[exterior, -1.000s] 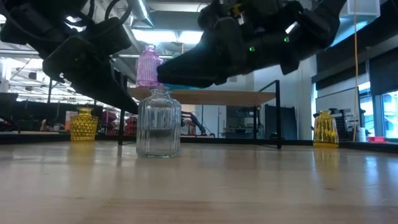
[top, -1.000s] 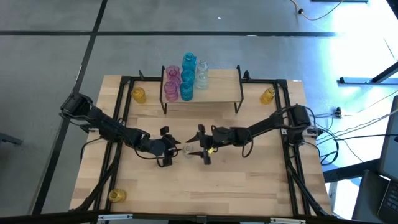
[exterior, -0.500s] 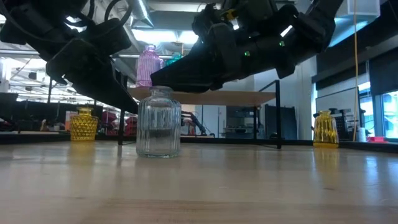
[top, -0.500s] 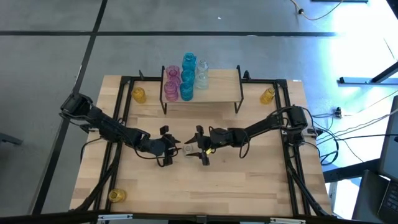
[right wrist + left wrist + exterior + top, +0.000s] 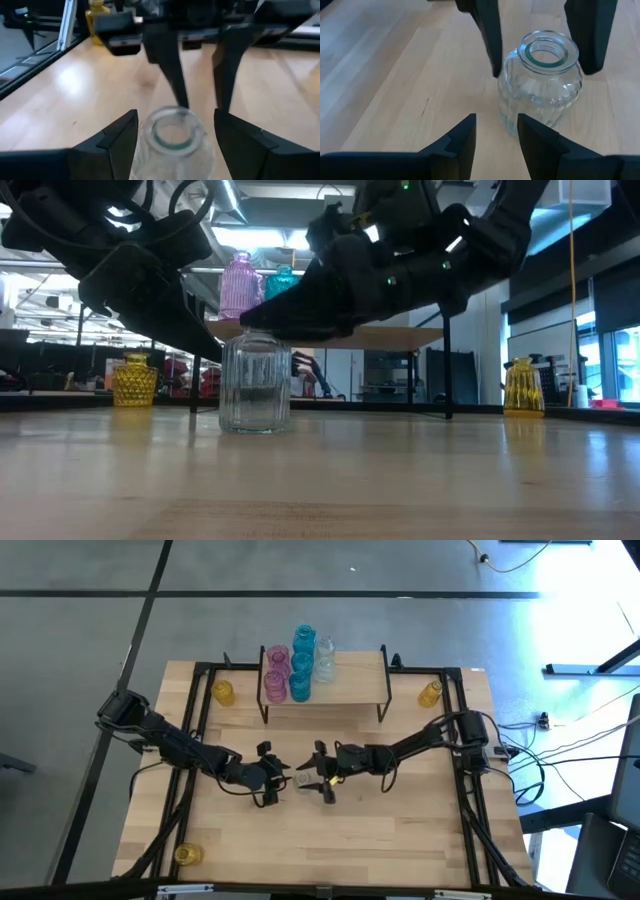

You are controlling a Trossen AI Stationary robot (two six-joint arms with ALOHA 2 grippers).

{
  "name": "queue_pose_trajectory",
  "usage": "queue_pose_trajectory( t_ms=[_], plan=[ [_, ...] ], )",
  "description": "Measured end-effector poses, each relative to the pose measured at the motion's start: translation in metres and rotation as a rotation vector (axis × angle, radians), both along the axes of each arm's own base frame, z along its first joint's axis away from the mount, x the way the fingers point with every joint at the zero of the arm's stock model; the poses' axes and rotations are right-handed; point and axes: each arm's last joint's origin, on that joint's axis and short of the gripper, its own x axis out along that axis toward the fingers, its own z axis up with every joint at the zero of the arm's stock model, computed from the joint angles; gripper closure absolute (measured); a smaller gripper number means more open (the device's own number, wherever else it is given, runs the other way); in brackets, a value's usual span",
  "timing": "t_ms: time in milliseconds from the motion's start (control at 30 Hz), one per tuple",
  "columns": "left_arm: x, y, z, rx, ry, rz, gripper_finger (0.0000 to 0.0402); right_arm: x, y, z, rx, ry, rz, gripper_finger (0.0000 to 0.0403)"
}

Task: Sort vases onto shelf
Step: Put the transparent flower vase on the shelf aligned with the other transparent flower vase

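Note:
A clear glass vase (image 5: 302,783) stands upright on its base at the middle of the table, also shown in the low view (image 5: 255,385). My right gripper (image 5: 175,137) is open, one finger on each side of the vase's neck (image 5: 547,50); I see no touch. My left gripper (image 5: 497,137) is open just short of the vase on its left side, with nothing between its fingers. The shelf (image 5: 350,680) stands at the far middle with pink (image 5: 275,677), teal (image 5: 302,665) and clear (image 5: 326,658) vases on its left half.
Yellow vases stand on the table at the far left (image 5: 223,692), the far right (image 5: 431,693) and the near left corner (image 5: 186,854). The shelf's right half is bare board. A black frame (image 5: 200,730) runs along the table's sides.
My right gripper has sunk a little and crept toward the table's left, so its open fingers now stand around the clear vase's neck instead of above its mouth. The vase has not moved.

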Motion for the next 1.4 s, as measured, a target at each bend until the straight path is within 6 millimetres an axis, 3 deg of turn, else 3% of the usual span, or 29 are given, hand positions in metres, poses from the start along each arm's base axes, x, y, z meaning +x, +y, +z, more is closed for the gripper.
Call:
queue_pose_trajectory(
  t_ms=[167,500,867,1233,1400],
  plan=[
    [0.000,0.001,0.000,-0.001,-0.001,0.003,0.0264,0.005,-0.004,-0.003,0.039,0.008,0.040,0.0186],
    [0.000,0.001,0.000,-0.001,0.001,0.003,0.0264,0.005,-0.004,-0.004,0.038,0.008,0.053,0.0278],
    [0.000,0.001,-0.001,0.001,0.006,0.002,0.0264,0.003,-0.004,0.000,-0.006,0.015,0.064,0.0271],
    [0.000,0.001,-0.001,0.002,0.011,0.002,0.0264,-0.013,-0.008,0.037,-0.123,0.087,0.033,0.0273],
    [0.000,0.001,-0.001,0.001,0.010,0.003,0.0264,-0.026,-0.011,0.071,-0.202,0.052,-0.007,0.0278]
  ],
)
